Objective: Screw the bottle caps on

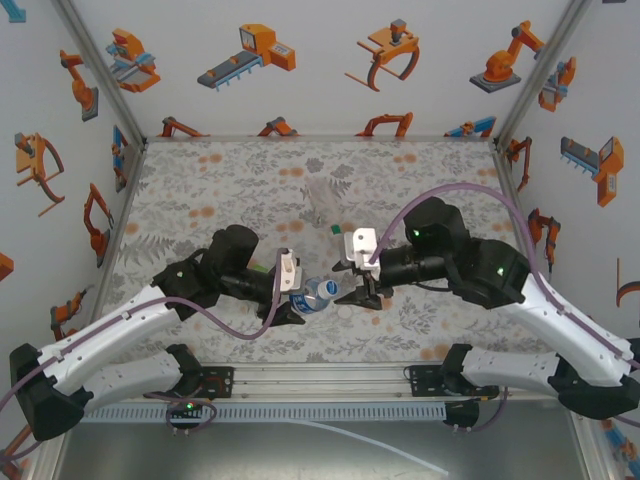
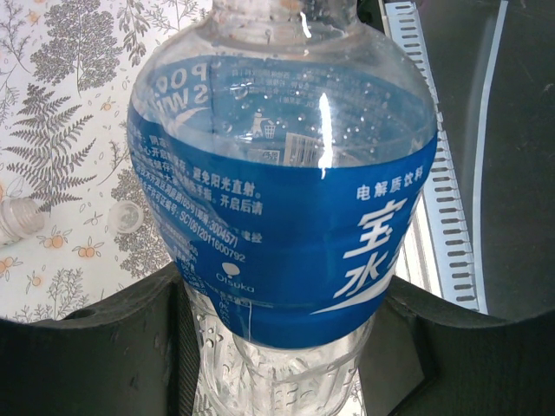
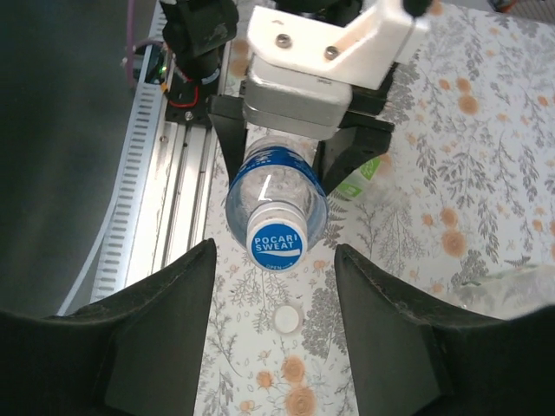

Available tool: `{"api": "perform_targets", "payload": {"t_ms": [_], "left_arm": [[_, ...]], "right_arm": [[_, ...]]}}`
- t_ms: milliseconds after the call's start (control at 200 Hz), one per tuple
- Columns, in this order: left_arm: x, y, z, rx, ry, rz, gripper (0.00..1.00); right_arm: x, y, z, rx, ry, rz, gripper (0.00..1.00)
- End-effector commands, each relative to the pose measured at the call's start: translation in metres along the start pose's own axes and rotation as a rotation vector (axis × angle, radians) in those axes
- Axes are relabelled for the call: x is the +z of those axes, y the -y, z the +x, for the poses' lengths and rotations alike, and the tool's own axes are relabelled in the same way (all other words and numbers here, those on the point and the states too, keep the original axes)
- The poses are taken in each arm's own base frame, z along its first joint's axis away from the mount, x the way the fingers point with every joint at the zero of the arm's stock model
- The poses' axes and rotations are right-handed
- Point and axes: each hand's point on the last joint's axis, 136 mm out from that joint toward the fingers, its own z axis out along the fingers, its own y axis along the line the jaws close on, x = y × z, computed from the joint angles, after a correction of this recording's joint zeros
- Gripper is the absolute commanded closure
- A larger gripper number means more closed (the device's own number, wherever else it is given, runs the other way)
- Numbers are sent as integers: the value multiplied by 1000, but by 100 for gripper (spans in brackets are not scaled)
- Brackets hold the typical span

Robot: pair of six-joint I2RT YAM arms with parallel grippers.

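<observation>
Left gripper (image 3: 286,152): my fingers pinch the bottle (image 3: 276,195), high above the table (image 3: 486,217).
Right gripper (image 3: 274,260): my fingers are spread, apparently clear of the cap (image 3: 277,243).

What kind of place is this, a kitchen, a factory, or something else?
Most likely a robot test booth: a left arm and a right arm bolted to a metal rail, walls printed with cartoon robots, and a drinks bottle held over a flowery tablecloth.

I'm seeing clear, glossy plastic on the blue-label bottle (image 2: 286,104), with bright glare streaks down it. Its label (image 2: 347,251) is a shiny blue film. The cap (image 3: 277,243) is smooth plastic. The floral table cover (image 2: 61,130) looks matt. The rail (image 3: 173,199) is bare ribbed metal with a dull sheen.
</observation>
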Motion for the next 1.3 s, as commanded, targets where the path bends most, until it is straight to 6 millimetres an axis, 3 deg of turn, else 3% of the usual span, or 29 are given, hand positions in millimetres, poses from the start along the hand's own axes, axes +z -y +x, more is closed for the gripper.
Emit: {"api": "perform_targets", "payload": {"t_ms": [0, 280, 566, 771, 826, 941, 1147, 1297], "left_arm": [[-5, 5, -19, 27, 52, 23, 100], [-5, 7, -19, 25, 54, 23, 100], [-7, 8, -20, 31, 60, 21, 100], [-6, 7, -20, 29, 58, 20, 100], [-6, 4, -19, 29, 53, 6, 100], [-4, -12, -10, 18, 18, -86, 100], [-3, -37, -3, 31, -10, -217, 100], [1, -46, -4, 34, -8, -246, 100]], "right_arm": [[2, -10, -3, -58, 12, -73, 49], [15, -10, 7, -30, -5, -106, 61], [19, -5, 15, -9, -30, -81, 64], [22, 4, 17, 91, -34, -34, 90], [24, 11, 18, 181, -31, 9, 100], [28, 42, 32, 478, -26, 190, 100], [19, 78, 66, 1108, 37, 483, 100], [16, 80, 105, 1534, 71, 635, 100]]}}
